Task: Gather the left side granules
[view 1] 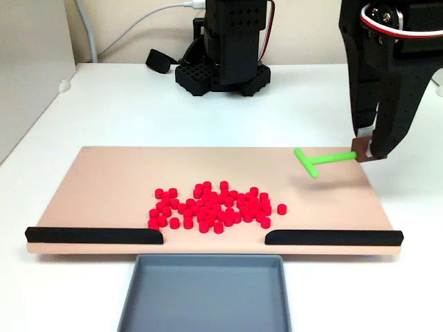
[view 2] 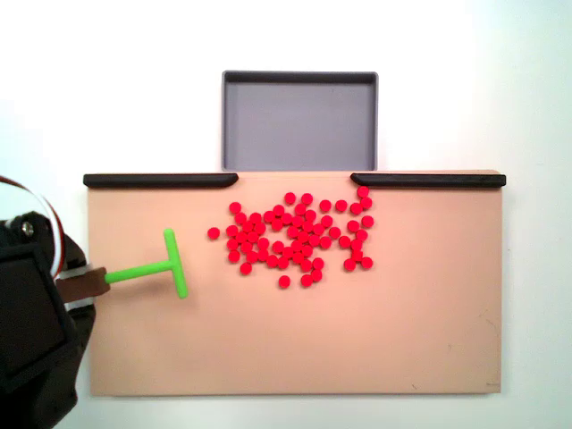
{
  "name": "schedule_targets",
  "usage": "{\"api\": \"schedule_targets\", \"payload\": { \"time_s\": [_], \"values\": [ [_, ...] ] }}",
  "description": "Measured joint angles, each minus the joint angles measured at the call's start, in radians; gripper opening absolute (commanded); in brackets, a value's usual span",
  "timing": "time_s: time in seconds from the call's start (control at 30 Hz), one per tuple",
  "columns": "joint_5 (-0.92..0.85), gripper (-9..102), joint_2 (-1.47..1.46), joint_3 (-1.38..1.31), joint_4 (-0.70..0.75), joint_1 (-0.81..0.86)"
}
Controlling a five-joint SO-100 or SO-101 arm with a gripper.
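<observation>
Gripper (view 1: 365, 148) pinches the brown block at the end of your green pusher's (view 2: 161, 265) stem, crossbar facing the granules (view 2: 299, 237), ready for sweeping.

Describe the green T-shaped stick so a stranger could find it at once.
Start at the flat peach-coloured board. Near its left edge in the view from above, left of the small red cylindrical granules, lies the bright green T-shaped plastic stick, the brown block at its stem's end in the gripper. Nothing else is green.
</observation>
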Motion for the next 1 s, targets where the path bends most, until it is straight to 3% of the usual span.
{"api": "schedule_targets", "payload": {
  "time_s": [1.0],
  "values": [
    [0.084,0,-0.101,-0.107,0.002,0.029]
  ]
}}
